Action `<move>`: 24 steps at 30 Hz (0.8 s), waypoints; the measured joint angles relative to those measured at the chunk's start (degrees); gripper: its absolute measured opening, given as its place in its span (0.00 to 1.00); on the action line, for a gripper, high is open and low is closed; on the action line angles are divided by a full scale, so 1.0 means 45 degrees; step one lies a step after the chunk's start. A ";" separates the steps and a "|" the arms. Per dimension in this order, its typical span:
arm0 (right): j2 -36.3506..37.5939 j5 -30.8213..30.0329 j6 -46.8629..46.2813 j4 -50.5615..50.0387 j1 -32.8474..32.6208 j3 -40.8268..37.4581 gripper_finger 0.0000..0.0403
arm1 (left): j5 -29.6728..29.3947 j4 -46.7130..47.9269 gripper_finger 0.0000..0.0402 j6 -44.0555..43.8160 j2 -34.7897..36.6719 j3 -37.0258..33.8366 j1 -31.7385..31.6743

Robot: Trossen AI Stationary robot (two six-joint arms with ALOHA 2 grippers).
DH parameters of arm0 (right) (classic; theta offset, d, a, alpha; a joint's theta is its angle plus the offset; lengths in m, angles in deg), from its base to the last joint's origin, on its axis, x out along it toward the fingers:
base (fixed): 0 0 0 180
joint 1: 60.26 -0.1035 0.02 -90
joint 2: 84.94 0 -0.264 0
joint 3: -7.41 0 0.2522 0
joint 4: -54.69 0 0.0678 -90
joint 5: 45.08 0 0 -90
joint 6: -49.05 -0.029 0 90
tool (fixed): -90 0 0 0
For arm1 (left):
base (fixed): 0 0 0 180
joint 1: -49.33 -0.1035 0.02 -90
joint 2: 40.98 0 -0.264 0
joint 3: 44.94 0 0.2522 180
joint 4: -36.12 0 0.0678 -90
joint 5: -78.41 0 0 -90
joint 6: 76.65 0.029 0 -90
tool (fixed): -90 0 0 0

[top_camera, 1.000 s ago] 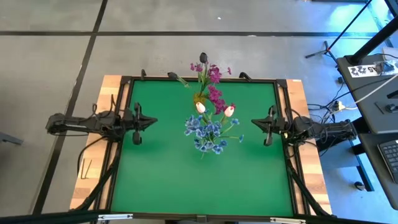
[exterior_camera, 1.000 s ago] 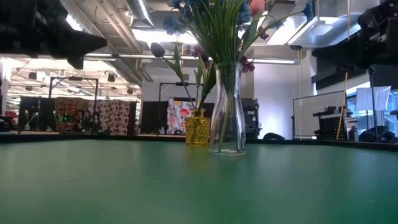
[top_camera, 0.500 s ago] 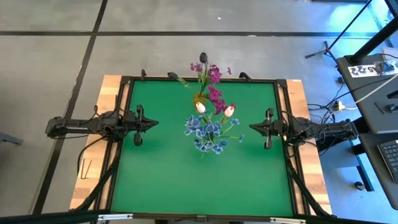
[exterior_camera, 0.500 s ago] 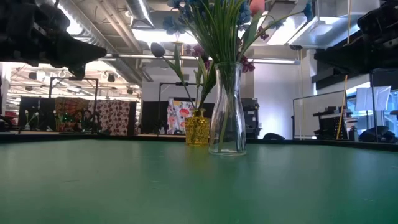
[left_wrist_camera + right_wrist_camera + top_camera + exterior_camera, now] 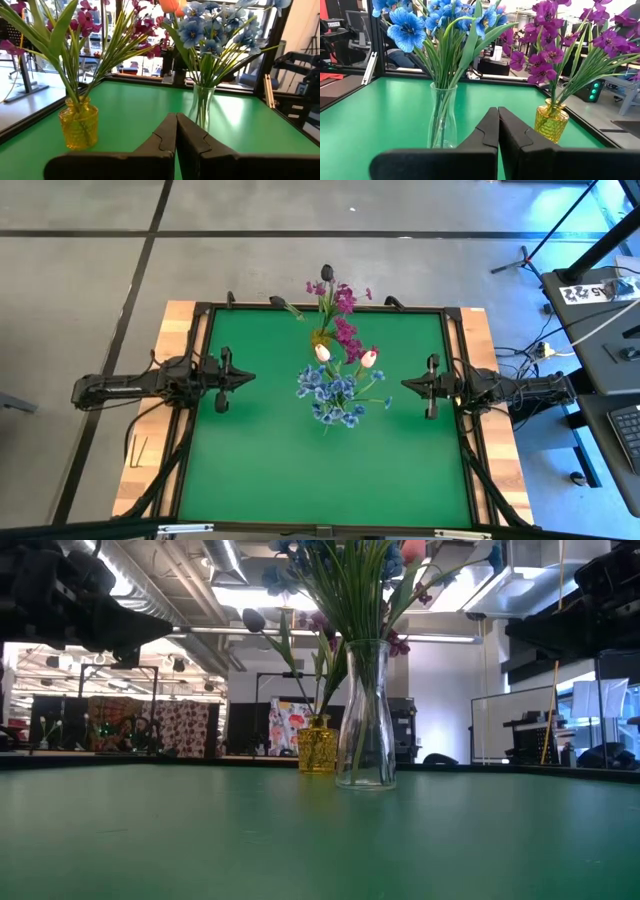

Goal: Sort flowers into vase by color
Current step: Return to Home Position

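Note:
Two vases stand on their bases mid-table. A clear glass vase (image 5: 365, 720) holds blue flowers (image 5: 335, 395) and two white-pink tulip buds (image 5: 322, 352). Behind it, a small yellow vase (image 5: 317, 747) holds magenta flowers (image 5: 345, 330) and dark tulip buds (image 5: 327, 272). My left gripper (image 5: 248, 378) hovers shut over the table's left side, pointing level at the vases. My right gripper (image 5: 405, 384) hovers shut over the right side, facing them too. Both wrist views, with my left gripper (image 5: 176, 130) and my right gripper (image 5: 498, 125), show the fingers pressed together with nothing between them.
A black frame (image 5: 320, 307) runs around the green mat (image 5: 300, 470), with wooden boards (image 5: 135, 470) outside it. Bare green mat lies between each gripper and the vases, and across the whole near half. Cables and stands crowd the floor at the right.
My left gripper has sunk slightly while staying shut. My right gripper's tip has shifted slightly toward the table's near edge. Vases and flowers have kept still.

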 joint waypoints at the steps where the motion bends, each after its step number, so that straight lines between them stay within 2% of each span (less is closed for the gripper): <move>1: 0.0000 -0.0001 0.0009 0.0000 0.0000 0.0000 0.00 | 0.0008 0.0002 0.00 -0.0075 0.0000 0.0000 0.0000; 5: 0.0000 -0.0216 0.0044 0.0019 0.0000 -0.0005 0.00 | 0.0525 -0.0232 0.00 -0.0198 0.0000 0.0011 0.0000; 15: 0.0000 -0.0219 0.0045 0.0043 0.0000 -0.0010 0.00 | 0.0609 -0.0168 0.00 -0.0010 0.0000 0.0011 0.0000; 24: 0.0000 -0.0224 0.0044 0.0044 0.0000 -0.0015 0.00 | -0.0866 -0.0128 0.00 0.0122 0.0000 0.0011 0.0000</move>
